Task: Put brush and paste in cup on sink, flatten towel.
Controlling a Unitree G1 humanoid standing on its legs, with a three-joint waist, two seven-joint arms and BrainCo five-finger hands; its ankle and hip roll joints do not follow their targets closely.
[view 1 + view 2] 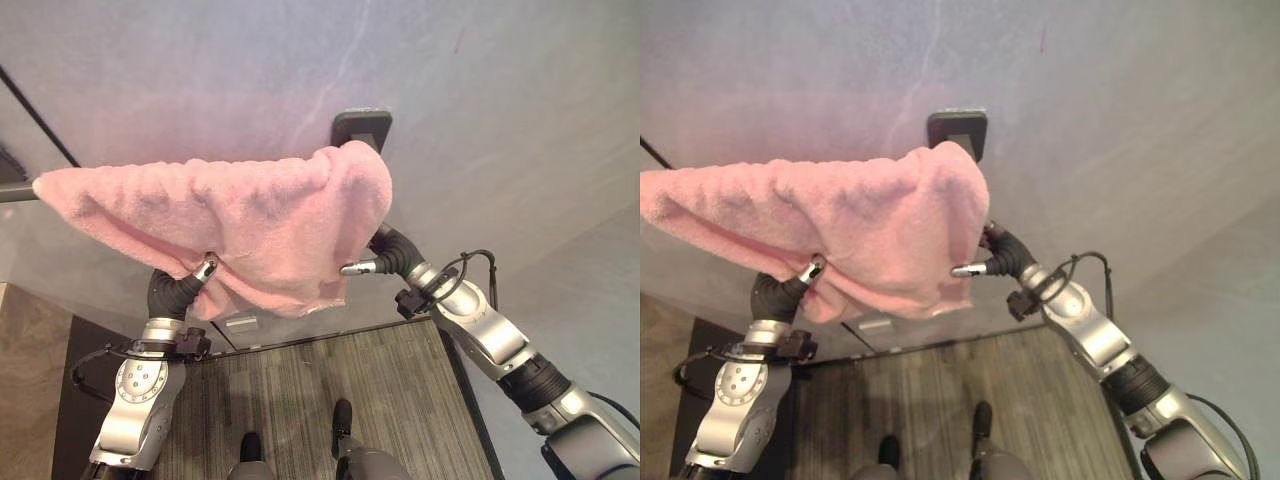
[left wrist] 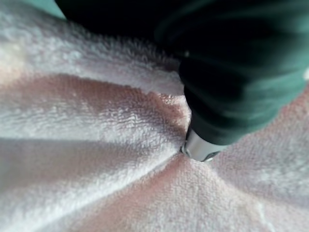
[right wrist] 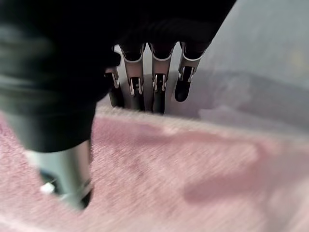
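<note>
A pink towel (image 1: pixel 230 215) hangs bunched over a rail (image 1: pixel 15 192) on the grey wall (image 1: pixel 480 120), its right end heaped below a dark wall bracket (image 1: pixel 362 126). The left hand (image 1: pixel 180 290) reaches up under the towel's lower edge; its fingers are nearly closed, pinching the cloth. The right hand (image 1: pixel 385 257) is at the towel's right edge: thumb in front of the cloth, fingers (image 3: pixel 157 89) behind it, still wide open but starting to close on the edge.
</note>
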